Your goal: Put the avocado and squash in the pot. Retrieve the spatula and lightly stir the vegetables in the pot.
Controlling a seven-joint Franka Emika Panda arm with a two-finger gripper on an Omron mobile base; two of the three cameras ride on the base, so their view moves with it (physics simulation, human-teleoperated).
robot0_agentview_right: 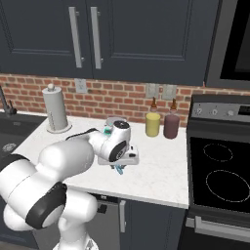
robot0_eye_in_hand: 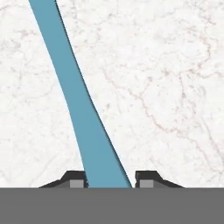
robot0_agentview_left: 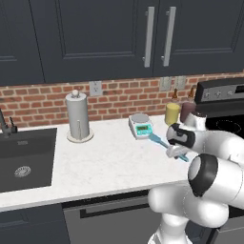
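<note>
- Spatula: light blue, lying flat on the white marble counter. In the left base view it runs from just beside the small teal-faced scale toward the front right, with its near end under the hand.
- Fingers: down at the counter surface, one dark tip on each side of the spatula's handle. The left tip touches the handle edge; a narrow gap shows at the right tip. The fingers are nearly closed around the handle, but a firm hold cannot be confirmed.
- Hand position: in the right base view the wrist hangs over the counter centre, a sliver of teal showing below it.
- Surroundings: paper towel roll upright near the brick wall, sink at left, yellow bottle and dark red bottle side by side at the wall, stove at right.
</note>
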